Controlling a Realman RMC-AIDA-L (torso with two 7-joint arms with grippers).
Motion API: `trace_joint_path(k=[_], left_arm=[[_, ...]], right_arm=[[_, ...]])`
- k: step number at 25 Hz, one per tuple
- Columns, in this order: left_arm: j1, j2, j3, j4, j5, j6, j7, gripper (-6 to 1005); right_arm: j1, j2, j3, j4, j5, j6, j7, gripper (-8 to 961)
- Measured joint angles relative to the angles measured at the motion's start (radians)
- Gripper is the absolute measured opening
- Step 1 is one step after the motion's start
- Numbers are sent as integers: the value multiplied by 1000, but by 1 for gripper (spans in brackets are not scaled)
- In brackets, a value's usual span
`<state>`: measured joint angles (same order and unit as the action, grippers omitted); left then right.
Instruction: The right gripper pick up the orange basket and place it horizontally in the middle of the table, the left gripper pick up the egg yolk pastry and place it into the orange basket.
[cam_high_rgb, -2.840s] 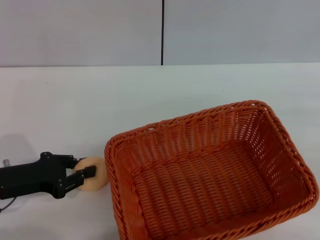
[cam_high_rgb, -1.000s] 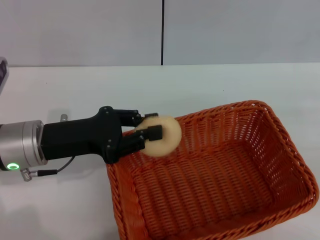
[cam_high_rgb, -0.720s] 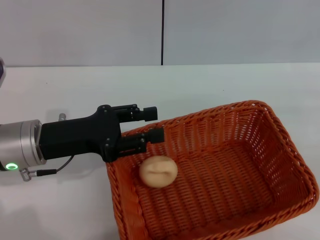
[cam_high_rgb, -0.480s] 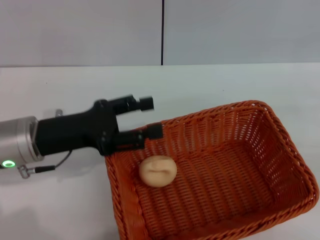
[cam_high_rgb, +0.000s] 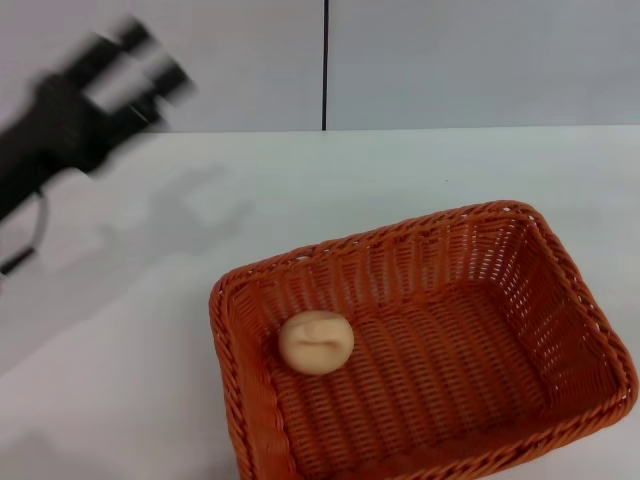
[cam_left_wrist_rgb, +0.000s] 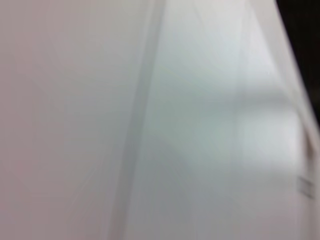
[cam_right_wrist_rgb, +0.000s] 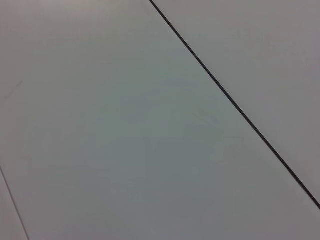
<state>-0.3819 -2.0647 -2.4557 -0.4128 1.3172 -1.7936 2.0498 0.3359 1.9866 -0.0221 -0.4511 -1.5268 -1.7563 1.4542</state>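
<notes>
Basket (cam_high_rgb: 420, 350) of orange wicker sits nearest, on the white table (cam_high_rgb: 420, 170), long side running across. Inside it, at its left end, lies the pastry (cam_high_rgb: 316, 342) (dimple up), dropped there a moment ago by the left gripper (cam_high_rgb: 150, 60). That gripper has since swung up and away, well apart from the pastry, against the grey wall; its fingers are spread wide. The placement looks done. No right gripper shows.
</notes>
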Motion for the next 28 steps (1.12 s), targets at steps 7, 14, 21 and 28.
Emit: trace_joint_path(k=[7,14,21,28], left_arm=[[39,-2,-175,183,-172,16,263,829],[61,-5,-277,275,-218,45,458,829],[64,-5,-300,305,-225,60,481,829],[57,-5,-300,327,-227,68,481,829]], right_arm=[[3,10,0,3,0,-14,-53,580],[5,50,-4,6,0,-21,-256,579],[0,83,55,43,9,-10,-489,579],[-18,82,74,93,54,-7,-552,579]])
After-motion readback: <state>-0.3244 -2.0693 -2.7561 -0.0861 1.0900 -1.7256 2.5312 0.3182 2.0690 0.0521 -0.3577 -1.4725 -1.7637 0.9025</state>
